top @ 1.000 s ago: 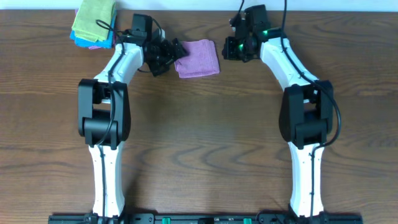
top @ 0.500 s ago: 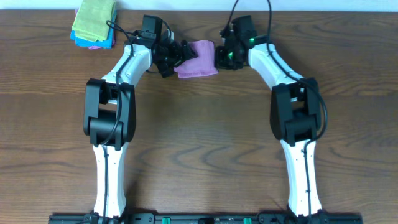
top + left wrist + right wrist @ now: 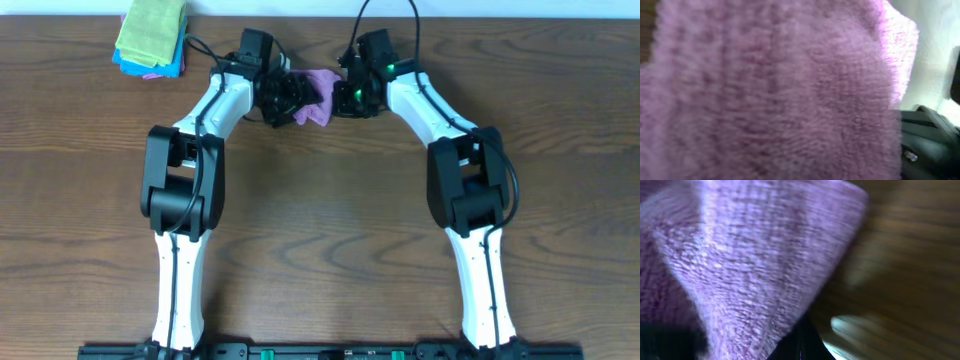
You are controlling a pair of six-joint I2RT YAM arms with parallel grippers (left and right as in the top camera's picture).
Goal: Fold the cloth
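The purple cloth (image 3: 320, 84) is bunched up near the table's far edge, squeezed between my two grippers. My left gripper (image 3: 292, 98) is at its left side. The cloth (image 3: 770, 90) fills the left wrist view and hides all but one dark finger. My right gripper (image 3: 340, 96) is at its right side. In the right wrist view the cloth (image 3: 740, 260) lies to the left of the dark fingers (image 3: 740, 347) above the wood. Only my right gripper is shut, beside the cloth.
A stack of folded cloths (image 3: 151, 38), green on top over blue and pink, sits at the far left corner. The wooden table (image 3: 320, 220) stretches toward me. Both arms reach over its far half.
Both grippers have moved inward toward each other. The right one came in from the right to the cloth's edge. The cloth has gone from a flat square to a narrow bunch.
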